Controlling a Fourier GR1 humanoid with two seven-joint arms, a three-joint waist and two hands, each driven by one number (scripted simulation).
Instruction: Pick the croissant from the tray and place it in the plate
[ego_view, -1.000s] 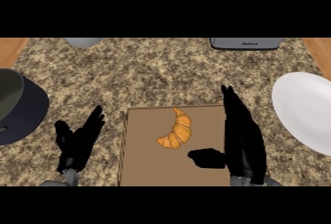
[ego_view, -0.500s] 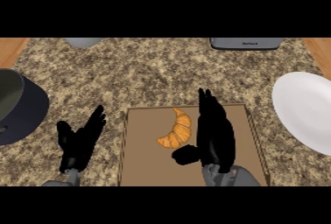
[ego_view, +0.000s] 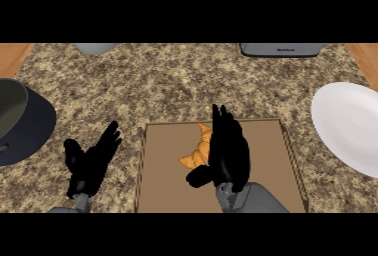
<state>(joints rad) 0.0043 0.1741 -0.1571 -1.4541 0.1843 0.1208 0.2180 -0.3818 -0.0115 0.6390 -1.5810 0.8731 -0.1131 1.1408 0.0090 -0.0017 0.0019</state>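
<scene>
My right hand (ego_view: 225, 150) is over the flat brown cardboard tray (ego_view: 266, 165), fingers straight and together pointing far, thumb out to the left, unclenched and holding nothing. It lies just right of the golden curved croissant (ego_view: 196, 150), partly covering it; touching or not, I cannot tell. Step in hand: the grasp. Best, I judge, to bring the fingers along the pastry's right flank and the thumb in on its left, closing across the thick middle before any lift. The round white plate (ego_view: 347, 127) waits well to the right on the speckled granite counter (ego_view: 170, 85). Left hand (ego_view: 92, 162) resting open, left of the tray.
</scene>
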